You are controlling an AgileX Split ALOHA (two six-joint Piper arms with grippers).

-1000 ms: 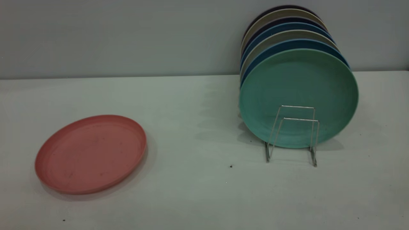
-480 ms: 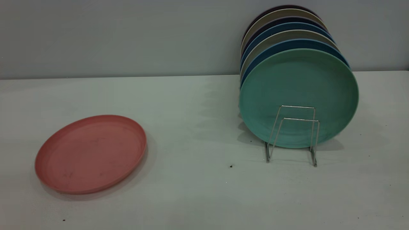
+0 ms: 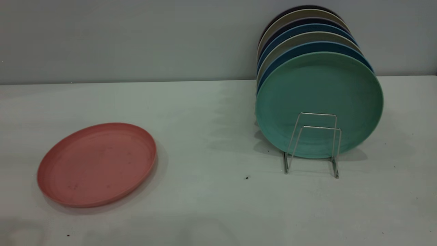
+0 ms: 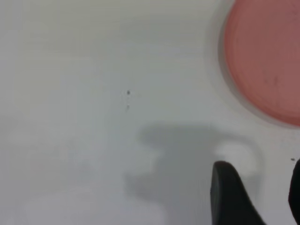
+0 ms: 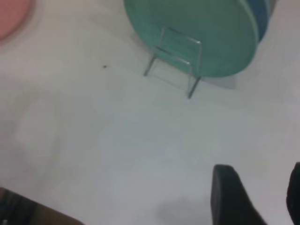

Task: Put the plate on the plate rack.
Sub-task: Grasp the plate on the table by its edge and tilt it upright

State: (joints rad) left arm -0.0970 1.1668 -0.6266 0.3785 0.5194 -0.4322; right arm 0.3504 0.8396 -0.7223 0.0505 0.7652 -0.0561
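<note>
The salmon-pink plate [image 3: 97, 164] lies flat on the white table at the left, and part of it shows in the left wrist view [image 4: 267, 61]. The silver wire plate rack [image 3: 314, 143] stands at the right, its two front loops bare. My left gripper [image 4: 260, 190] hovers open over bare table a short way from the plate, touching nothing. My right gripper [image 5: 260, 192] is open above the table in front of the plate rack [image 5: 176, 61], some distance from it. Neither gripper appears in the exterior view.
A teal-green plate [image 3: 319, 102] stands upright in the rack with several blue and beige plates [image 3: 300, 30] behind it, against the grey wall. The table's front edge [image 5: 28, 211] shows in the right wrist view.
A faint shadow has spread along the table's front strip in the exterior view. The plate and the rack have not moved.
</note>
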